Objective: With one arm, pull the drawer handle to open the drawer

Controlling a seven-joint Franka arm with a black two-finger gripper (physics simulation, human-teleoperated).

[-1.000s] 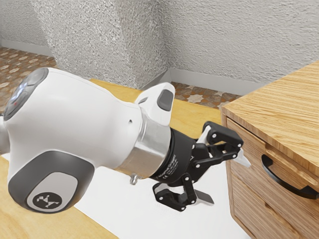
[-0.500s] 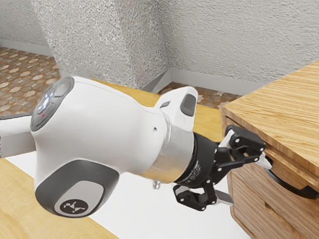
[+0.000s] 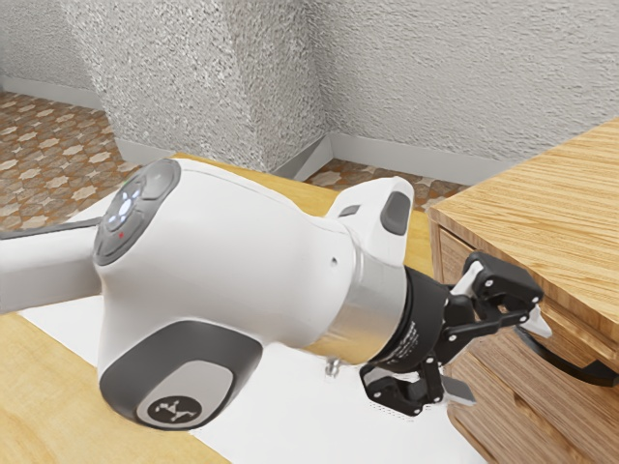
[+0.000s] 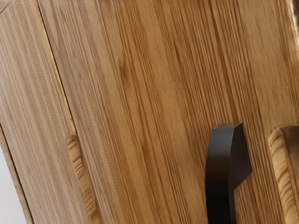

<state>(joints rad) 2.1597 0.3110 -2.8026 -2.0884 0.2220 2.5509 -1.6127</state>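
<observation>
A wooden cabinet (image 3: 551,208) stands at the exterior view's right, with a black curved drawer handle (image 3: 571,365) on its upper drawer front (image 3: 484,275). My gripper (image 3: 491,352) is open and sits right up against that drawer front, just left of the handle. One fingertip lies at the handle's near end and the other lower down, with nothing held between them. In the wrist view the drawer front (image 4: 140,102) is very close, and the end of the black handle (image 4: 225,170) lies just ahead of the hand.
A lower drawer front (image 3: 503,416) sits under the upper one. A white mat (image 3: 280,411) covers the wooden table (image 3: 48,396) beneath my arm. A rough grey wall (image 3: 406,68) and a patterned floor (image 3: 48,135) lie behind.
My arm has moved toward the exterior view's right, carrying the open gripper a short way up to the drawer front and the handle's near end.
</observation>
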